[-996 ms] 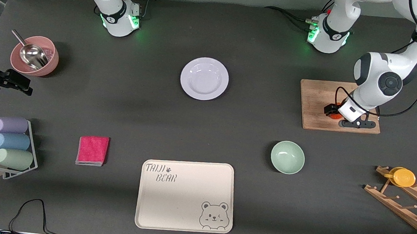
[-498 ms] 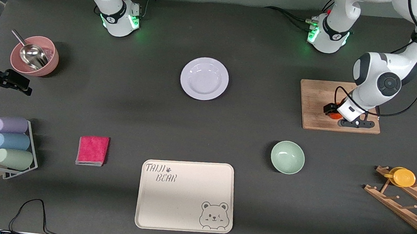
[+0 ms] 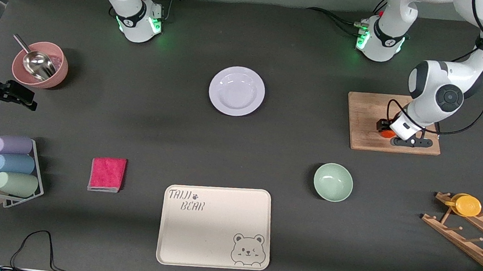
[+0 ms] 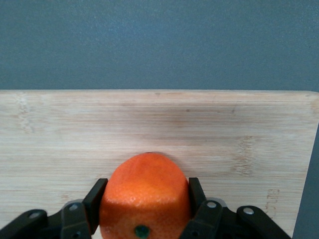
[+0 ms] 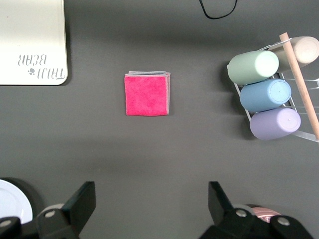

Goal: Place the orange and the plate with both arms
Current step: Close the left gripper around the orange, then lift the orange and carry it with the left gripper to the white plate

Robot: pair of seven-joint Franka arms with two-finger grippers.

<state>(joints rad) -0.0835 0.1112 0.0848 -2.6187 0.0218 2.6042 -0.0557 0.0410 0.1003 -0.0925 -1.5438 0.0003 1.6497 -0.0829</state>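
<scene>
Orange [image 4: 144, 196] between closing left jaws.

The orange [image 4: 144, 196] is small, round and bright orange with a finely pitted skin. It sits on the wooden cutting board [image 3: 367, 117] toward the left arm's end of the table, between the left gripper's [image 4: 144, 209] fingers [image 4: 94, 199]. The plate [image 3: 236, 91] is round, shallow, glossy white, empty and upright, flat on the table between the two arm bases.
</scene>
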